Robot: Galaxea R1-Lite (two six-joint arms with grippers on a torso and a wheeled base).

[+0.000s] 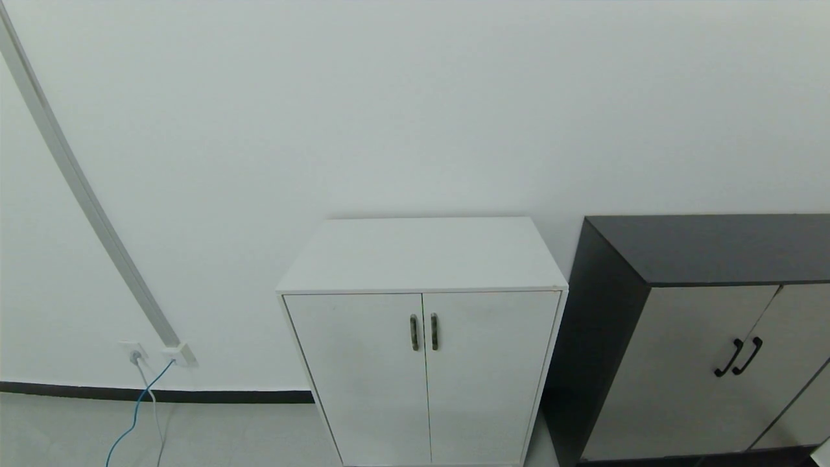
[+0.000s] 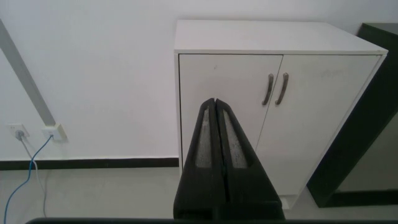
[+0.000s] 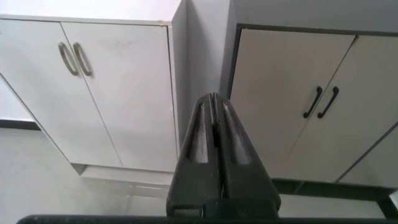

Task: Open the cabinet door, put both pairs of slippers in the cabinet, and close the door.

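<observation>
Cabinet point(image 1: 363, 363) doors shut, well ahead of left gripper point(image 2: 215, 102) and right gripper point(image 3: 214, 98), fingers point(image 2: 205, 146) closed

Pale floor point(image 1: 52, 434) with white cabinet point(image 1: 363, 376) and dark cabinet point(image 1: 681, 363) upright on it, side by side.

Plain office-style room here.
A white cabinet point(image 1: 421, 337) beside a dark cabinet point(image 1: 681, 350), white wall point(image 1: 415, 97), sockets point(image 1: 152, 353), cable trunking point(image 1: 84, 194).

White cabinet point(image 1: 421, 259) with grey handles point(image 1: 414, 332) beside a black cabinet point(image 1: 713, 246) with grey doors point(image 1: 681, 363).
</observation>
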